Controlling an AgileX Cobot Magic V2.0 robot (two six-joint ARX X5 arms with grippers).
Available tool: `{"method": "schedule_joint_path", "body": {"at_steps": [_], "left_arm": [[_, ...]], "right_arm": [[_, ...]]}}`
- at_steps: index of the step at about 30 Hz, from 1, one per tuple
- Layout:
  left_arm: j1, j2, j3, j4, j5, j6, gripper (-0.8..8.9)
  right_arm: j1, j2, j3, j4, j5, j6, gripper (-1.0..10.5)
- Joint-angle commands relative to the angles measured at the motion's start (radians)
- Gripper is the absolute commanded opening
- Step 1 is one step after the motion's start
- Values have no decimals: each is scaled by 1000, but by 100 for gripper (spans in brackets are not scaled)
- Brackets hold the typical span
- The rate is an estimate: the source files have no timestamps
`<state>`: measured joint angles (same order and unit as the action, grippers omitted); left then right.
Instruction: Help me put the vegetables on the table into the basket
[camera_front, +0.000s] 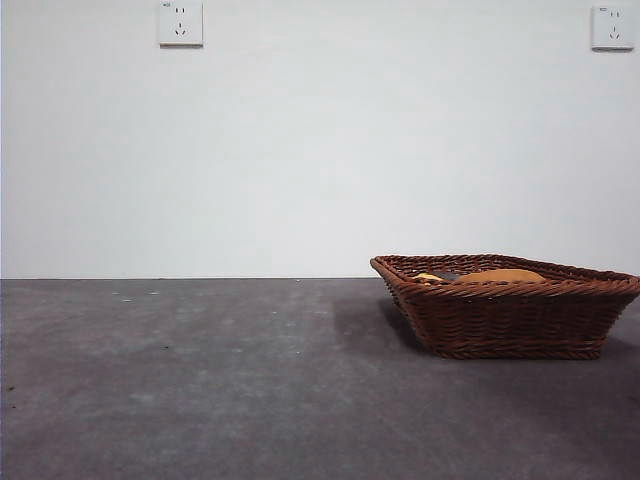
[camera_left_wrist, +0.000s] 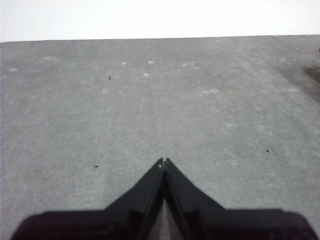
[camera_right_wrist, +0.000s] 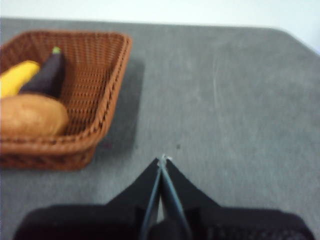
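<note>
Desk (camera_front: 200, 400): bare dark grey surface fills the foreground of the front view; no vegetable lies loose on it in any view.
Basket (camera_front: 510, 315): stands on the desk at the right of the front view, upright, apart from both grippers.
Potato (camera_right_wrist: 30, 116): tan-orange, inside the basket against its near wall in the right wrist view; its top just clears the rim in the front view.
Eggplant (camera_right_wrist: 47, 75): dark purple, inside the basket, long axis running from the potato toward the far wall, green tip at the far end.
Yellow vegetable (camera_right_wrist: 17, 77): inside the basket, just beside the eggplant, partly cut off by the picture edge.
Right gripper (camera_right_wrist: 162, 160): jaws pressed together, holding nothing, hovering over bare desk near the basket's outer side wall, clear of it.
Left gripper (camera_left_wrist: 164, 161): jaws closed to a point, empty, over bare desk; only a dark patch at one edge of its view, possibly the basket's shadow.
Key relation: the right arm is the nearer to the basket; all three vegetables lie off to one side of its jaws, behind the basket wall.
Task state: by my judgement complete, with nothing left to pick up.
</note>
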<state>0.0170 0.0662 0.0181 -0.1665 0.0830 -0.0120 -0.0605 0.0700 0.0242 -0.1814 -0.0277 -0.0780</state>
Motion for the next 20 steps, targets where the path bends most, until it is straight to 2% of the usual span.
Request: {"method": "schedule_joint_path", "body": {"at_steps": [1, 20], "left_arm": [[2, 2, -11, 3, 3, -3, -3], [2, 6, -11, 4, 3, -3, -3]], "right_arm": [[0, -24, -9, 18, -2, -1, 1], [0, -62, -10, 1, 2, -1, 1]]}}
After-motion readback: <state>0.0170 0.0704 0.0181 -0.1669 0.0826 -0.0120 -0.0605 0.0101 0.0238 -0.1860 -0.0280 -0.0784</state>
